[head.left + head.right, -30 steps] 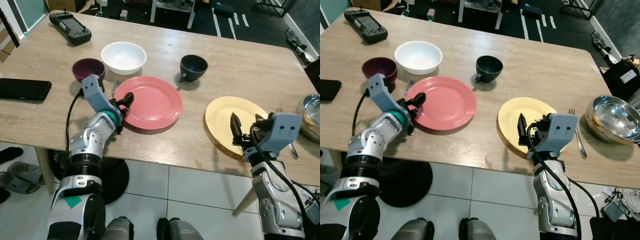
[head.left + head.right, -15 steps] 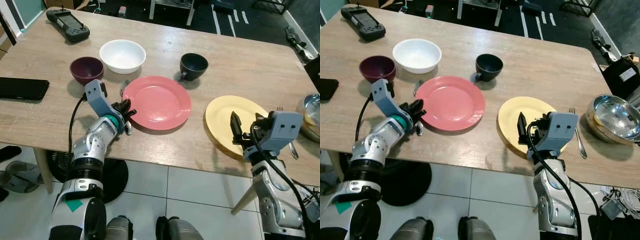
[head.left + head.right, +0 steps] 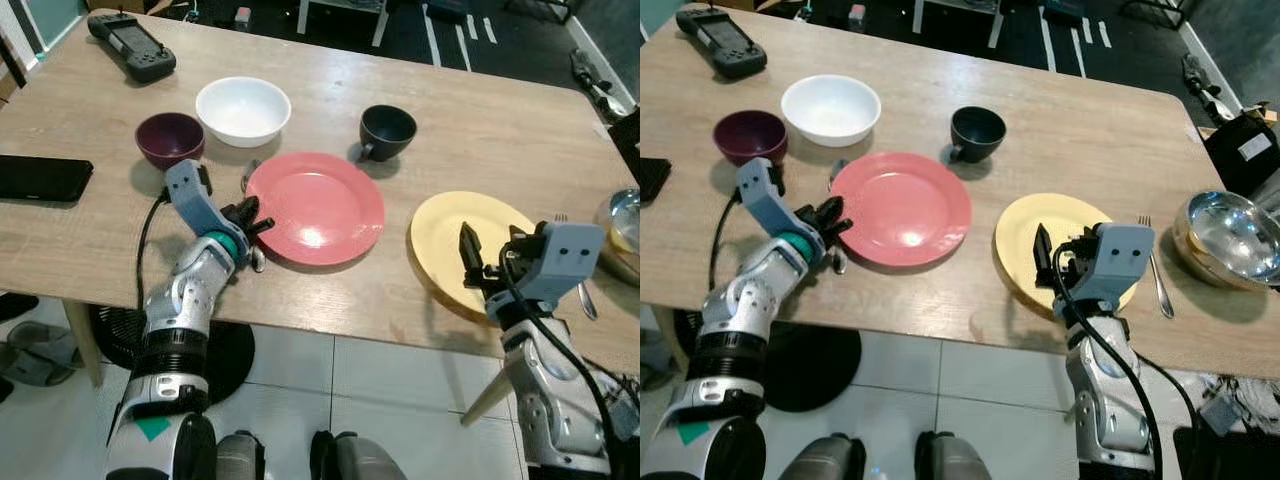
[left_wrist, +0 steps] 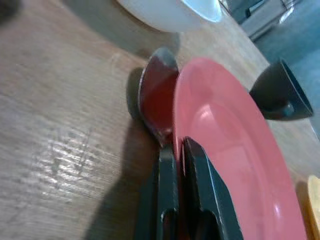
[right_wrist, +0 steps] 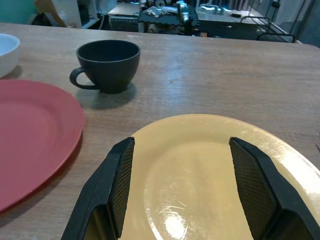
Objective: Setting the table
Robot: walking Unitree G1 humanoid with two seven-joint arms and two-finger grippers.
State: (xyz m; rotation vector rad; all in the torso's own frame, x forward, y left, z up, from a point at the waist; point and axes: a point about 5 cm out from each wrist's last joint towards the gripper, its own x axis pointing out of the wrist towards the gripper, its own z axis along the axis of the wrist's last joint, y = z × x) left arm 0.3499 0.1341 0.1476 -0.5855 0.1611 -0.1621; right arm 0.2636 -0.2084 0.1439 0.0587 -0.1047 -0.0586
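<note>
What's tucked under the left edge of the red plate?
A spoon: its bowl pokes out from under the red plate rim, beside the left pincer. The plate and pincer cover part of its handle.

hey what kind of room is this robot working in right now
Probably a dining area in a home that doubles as a workspace: a light wooden table holds a round pink plate and a white bowl, while a black handheld controller lies at its far corner.

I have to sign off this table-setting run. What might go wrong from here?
The left gripper is shut at the red plate's rim, right by a spoon; any sweep may shove either. The right gripper is open over the yellow plate, near the table edge; a nudge might tip it off.
</note>
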